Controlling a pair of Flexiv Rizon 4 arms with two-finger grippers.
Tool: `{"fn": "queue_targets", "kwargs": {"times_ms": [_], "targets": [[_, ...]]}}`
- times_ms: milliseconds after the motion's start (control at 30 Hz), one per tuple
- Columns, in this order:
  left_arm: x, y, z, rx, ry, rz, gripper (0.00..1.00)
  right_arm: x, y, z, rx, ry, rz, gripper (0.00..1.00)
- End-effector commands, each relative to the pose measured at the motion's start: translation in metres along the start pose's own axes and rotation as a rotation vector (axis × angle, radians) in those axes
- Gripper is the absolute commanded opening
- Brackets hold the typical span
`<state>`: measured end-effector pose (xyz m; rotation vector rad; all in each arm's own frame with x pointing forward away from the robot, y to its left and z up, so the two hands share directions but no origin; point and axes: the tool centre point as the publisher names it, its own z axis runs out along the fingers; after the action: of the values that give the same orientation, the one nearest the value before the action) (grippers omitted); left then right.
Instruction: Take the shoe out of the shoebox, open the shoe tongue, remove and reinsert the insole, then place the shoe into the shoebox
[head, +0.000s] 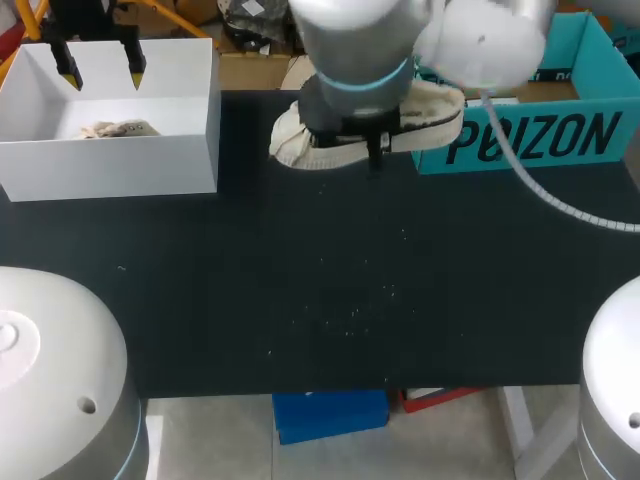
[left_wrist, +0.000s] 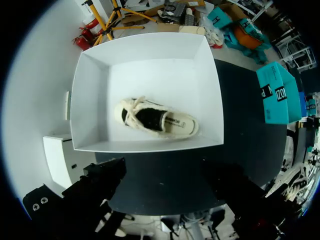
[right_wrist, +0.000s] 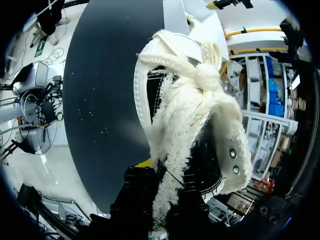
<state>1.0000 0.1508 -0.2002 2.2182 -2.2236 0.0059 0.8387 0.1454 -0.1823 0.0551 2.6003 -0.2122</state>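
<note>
A cream shoe (head: 292, 143) with fluffy lining hangs toe to the left over the table's far edge, between the two boxes. My right gripper (head: 375, 150) holds it in the air. In the right wrist view this shoe (right_wrist: 200, 110) hangs ahead of the right gripper (right_wrist: 162, 197), which is shut on its fluffy tongue. It is clear of the table. My left gripper (head: 100, 68) hovers open over the white shoebox (head: 110, 165) at the far left. A second cream shoe (left_wrist: 155, 119) lies sole down inside that shoebox (left_wrist: 90, 100).
A teal shoebox (head: 530, 140) stands open at the far right, close to the held shoe's heel, and it shows again as the teal shoebox (left_wrist: 277, 92) beyond the white one. The dark table (head: 320, 280) stretches bare toward its front edge.
</note>
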Motion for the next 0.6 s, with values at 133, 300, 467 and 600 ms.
{"fn": "queue_targets", "kwargs": {"times_ms": [133,300,467,600], "targets": [[0.0,0.0,0.0,-0.002,-0.001,-0.001,1.0,0.023,0.035,0.061,-0.006,-0.064,-0.004,0.0],[0.0,0.0,0.0,-0.002,-0.001,-0.001,1.0,0.034,0.047,0.089,-0.011,-0.011,-0.009,0.0],[0.0,0.0,0.0,-0.002,-0.001,-0.001,1.0,0.046,0.055,0.111,-0.01,0.027,0.003,0.0],[0.0,0.0,0.0,-0.002,-0.001,-0.001,1.0,0.055,0.06,0.127,0.005,0.063,0.058,0.0]]}}
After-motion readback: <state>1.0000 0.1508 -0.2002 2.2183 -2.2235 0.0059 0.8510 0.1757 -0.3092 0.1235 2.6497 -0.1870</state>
